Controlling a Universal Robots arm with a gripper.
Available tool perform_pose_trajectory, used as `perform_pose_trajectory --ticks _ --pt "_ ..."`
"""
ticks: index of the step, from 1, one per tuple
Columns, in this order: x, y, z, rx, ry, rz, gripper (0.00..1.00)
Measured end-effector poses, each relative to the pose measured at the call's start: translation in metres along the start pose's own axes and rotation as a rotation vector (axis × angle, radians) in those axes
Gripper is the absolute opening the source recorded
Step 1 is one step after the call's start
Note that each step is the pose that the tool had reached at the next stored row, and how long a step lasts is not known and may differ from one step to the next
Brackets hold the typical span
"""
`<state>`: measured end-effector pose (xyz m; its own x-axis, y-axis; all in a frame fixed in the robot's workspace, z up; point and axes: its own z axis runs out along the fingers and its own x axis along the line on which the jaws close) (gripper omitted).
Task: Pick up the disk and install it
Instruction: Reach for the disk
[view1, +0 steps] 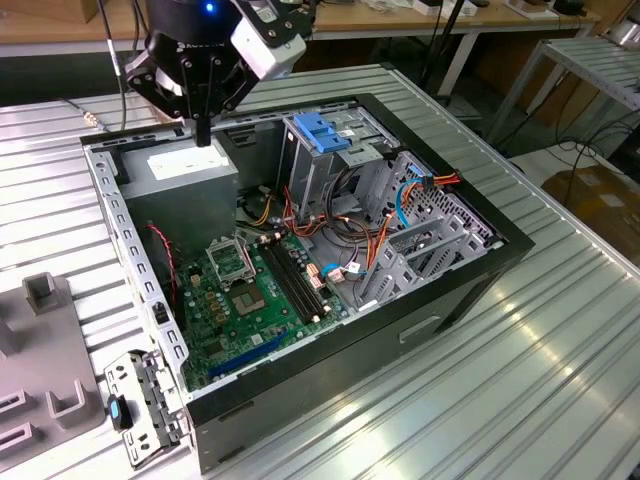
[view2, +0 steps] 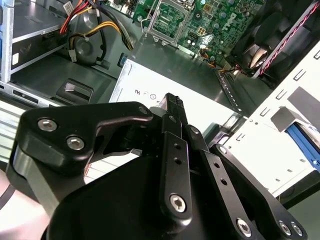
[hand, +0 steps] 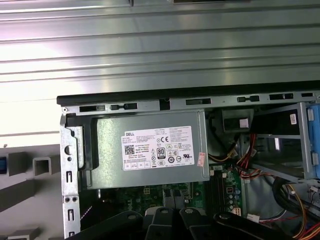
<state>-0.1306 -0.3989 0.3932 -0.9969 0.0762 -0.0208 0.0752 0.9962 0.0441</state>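
The disk is out of view. My gripper (view1: 203, 135) hangs over the far left corner of the open computer case (view1: 500, 240), just above the grey power-supply box (view1: 190, 172) with its white sticker. In the second wrist view its two black fingers (view2: 173, 107) are pressed together with nothing between them, the box's sticker (view2: 145, 92) right beneath the tip. In the first wrist view the power-supply box (hand: 150, 155) lies straight below. The metal drive cage with a blue plastic top (view1: 322, 135) stands upright in the case, to the exterior view's right of the gripper.
The motherboard (view1: 245, 290) lies on the case floor amid red, orange and blue cables (view1: 370, 240). A grey fixture block (view1: 45, 350) lies on the ribbed metal table (view1: 520, 380) at the exterior view's left, and a metal bracket with a blue clip sticks out from the case's edge.
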Motion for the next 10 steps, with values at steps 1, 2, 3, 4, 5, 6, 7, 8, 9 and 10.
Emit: perform_pose_trajectory --ticks 1,2,3,4,5,6,7,8,9,10 --pt "0.0002 0.0 0.0 0.0 0.0001 0.0 0.11" --pt "0.0005 0.0 0.0 0.0 0.0002 0.0 0.11" --pt "0.0007 0.0 0.0 0.0 0.0002 0.0 0.11" --pt "0.0009 -0.0001 0.0 0.0001 0.0004 0.0 0.11" --pt "0.0012 -0.0001 0.0 0.0 0.0004 0.0 0.11" --pt "0.0014 -0.0001 0.0 0.0 0.0006 0.0 0.11" --pt "0.0016 -0.0001 0.0 0.0001 0.0008 0.0 0.11" --pt "0.0018 -0.0001 0.0 0.0001 0.0009 0.0 0.11" --pt "0.002 -0.0001 0.0 0.0001 0.001 0.0 0.11" --pt "0.0022 -0.0002 0.0 0.0 0.0011 0.0 0.11"
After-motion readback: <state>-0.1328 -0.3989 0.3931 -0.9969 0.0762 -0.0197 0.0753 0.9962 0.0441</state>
